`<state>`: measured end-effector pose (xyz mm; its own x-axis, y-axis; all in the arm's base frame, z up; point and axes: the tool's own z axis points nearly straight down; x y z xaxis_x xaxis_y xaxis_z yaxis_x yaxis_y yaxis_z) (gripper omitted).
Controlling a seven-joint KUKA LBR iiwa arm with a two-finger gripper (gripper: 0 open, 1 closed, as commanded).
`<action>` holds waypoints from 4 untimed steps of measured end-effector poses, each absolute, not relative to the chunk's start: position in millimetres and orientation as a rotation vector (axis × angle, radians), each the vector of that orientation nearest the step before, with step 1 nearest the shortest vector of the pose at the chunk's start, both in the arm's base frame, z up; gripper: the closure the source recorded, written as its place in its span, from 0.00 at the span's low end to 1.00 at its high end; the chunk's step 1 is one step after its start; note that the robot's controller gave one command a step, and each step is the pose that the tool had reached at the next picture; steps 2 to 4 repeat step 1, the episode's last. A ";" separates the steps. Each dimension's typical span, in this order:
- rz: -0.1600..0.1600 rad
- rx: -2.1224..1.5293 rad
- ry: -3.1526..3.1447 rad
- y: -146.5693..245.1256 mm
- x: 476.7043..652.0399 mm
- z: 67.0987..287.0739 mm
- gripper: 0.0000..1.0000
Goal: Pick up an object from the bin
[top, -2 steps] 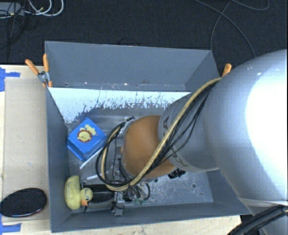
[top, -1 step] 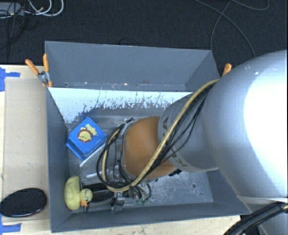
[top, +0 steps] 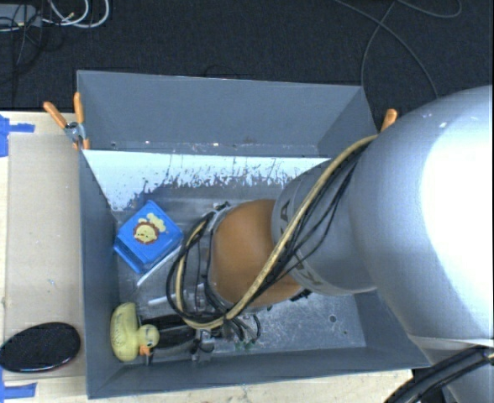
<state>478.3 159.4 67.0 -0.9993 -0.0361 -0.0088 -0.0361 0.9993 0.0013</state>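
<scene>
Gripper (top: 170, 329) low beside yellow duck (top: 127, 332), blue block (top: 149, 235) near

In the bin (top: 222, 124), the duck (top: 128, 332) lies in the front left corner, the picture block (top: 148, 235) behind it. My gripper (top: 171, 332) sits just right of the duck.

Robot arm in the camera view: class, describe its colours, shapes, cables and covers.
The arm is built of big, rounded, silver-grey links with a smooth sheen. An orange cover wraps its wrist. Black and yellowish cables run along the link and loop beside the cover. The gripper at its tip is dark.
</scene>
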 end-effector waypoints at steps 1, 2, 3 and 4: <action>-0.003 -0.054 3.144 158.1 475.1 103.8 1.00; -0.003 -0.054 3.144 158.1 475.1 103.8 1.00; -0.003 -0.054 3.144 158.1 475.1 103.8 1.00; -0.003 -0.054 3.144 158.1 475.1 103.8 1.00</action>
